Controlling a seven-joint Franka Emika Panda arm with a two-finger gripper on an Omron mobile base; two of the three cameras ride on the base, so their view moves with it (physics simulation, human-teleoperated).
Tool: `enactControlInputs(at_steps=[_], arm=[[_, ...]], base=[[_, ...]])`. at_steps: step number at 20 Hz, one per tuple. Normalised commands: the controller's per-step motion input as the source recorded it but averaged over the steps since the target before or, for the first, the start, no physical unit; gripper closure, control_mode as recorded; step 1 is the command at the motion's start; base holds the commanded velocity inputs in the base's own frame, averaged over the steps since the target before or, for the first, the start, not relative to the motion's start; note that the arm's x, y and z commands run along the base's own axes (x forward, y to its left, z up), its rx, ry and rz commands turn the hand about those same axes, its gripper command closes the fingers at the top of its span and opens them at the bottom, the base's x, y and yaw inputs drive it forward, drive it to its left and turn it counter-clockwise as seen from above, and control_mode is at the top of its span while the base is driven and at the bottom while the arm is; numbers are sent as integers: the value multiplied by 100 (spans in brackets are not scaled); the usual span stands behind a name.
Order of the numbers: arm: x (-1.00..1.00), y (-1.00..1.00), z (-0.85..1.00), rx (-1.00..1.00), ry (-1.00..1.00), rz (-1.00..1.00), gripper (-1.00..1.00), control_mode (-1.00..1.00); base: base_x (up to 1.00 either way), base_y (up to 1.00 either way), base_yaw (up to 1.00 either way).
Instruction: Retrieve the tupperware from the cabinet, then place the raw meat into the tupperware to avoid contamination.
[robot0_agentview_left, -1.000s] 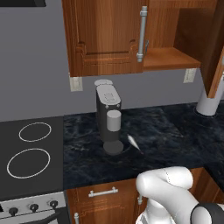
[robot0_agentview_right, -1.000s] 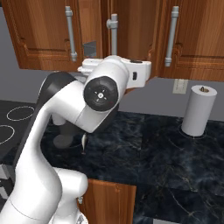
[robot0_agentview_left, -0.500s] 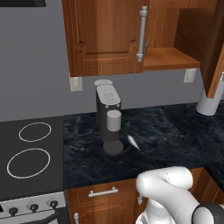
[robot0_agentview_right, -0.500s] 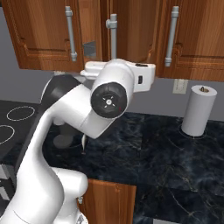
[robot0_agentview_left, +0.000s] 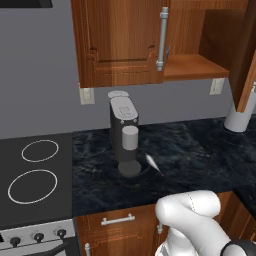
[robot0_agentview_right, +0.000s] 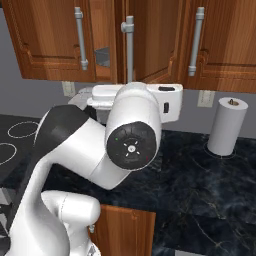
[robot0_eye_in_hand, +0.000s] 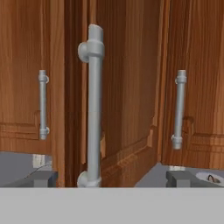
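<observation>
Landmark for this report: the coffee machine (robot0_agentview_left: 125, 135), standing on the dark marble tabletop (robot0_agentview_left: 200, 150).

Left of the coffee machine, a black cooktop (robot0_agentview_left: 35, 175) with two white ring burners sits flush beside the tabletop. A wall outlet (robot0_agentview_left: 87, 95) is on the grey wall just up and left of the machine.

Directly above the coffee machine hangs the cabinet (robot0_agentview_left: 120, 45), reddish-brown wood with a vertical silver bar handle (robot0_agentview_left: 161, 37). The door above the machine is closed. To its right the cabinet stands open, showing a bare wooden shelf (robot0_agentview_left: 195, 67). In the right base view a grey, semi-clear corner of the tupperware (robot0_agentview_right: 102, 56) shows inside the cabinet, in the gap between the doors.

The raw meat (robot0_agentview_left: 153, 162), a pale pointed sliver, lies flat on the tabletop just right of the coffee machine's base, close to it but apart.

Well to the right of the machine, a white paper-towel roll (robot0_agentview_right: 227, 126) stands upright on the tabletop against the wall.

The gripper (robot0_eye_in_hand: 111, 179) is raised to cabinet height, facing the edge of a door that stands ajar. That door's handle (robot0_eye_in_hand: 92, 105) is ahead of the two finger tips (robot0_eye_in_hand: 43, 178). The jaws are spread wide and hold nothing.
</observation>
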Motion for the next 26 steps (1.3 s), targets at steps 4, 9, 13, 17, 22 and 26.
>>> enactControlInputs(at_steps=[4, 9, 13, 17, 22, 26], arm=[[-72, 30, -18, -15, 0, 6, -100, -100], [-73, 48, -37, -25, 0, 7, -100, -100], [-67, 62, -54, -39, 3, 8, -100, -100], [-57, 68, -56, -44, 4, 8, -100, -100], [-32, 67, -10, -37, -7, 11, -100, -100], [-21, 63, 4, -32, -17, 11, -100, -100]], base=[[0, 0, 0], [0, 0, 0], [0, 0, 0], [0, 0, 0], [0, 0, 0], [0, 0, 0]])
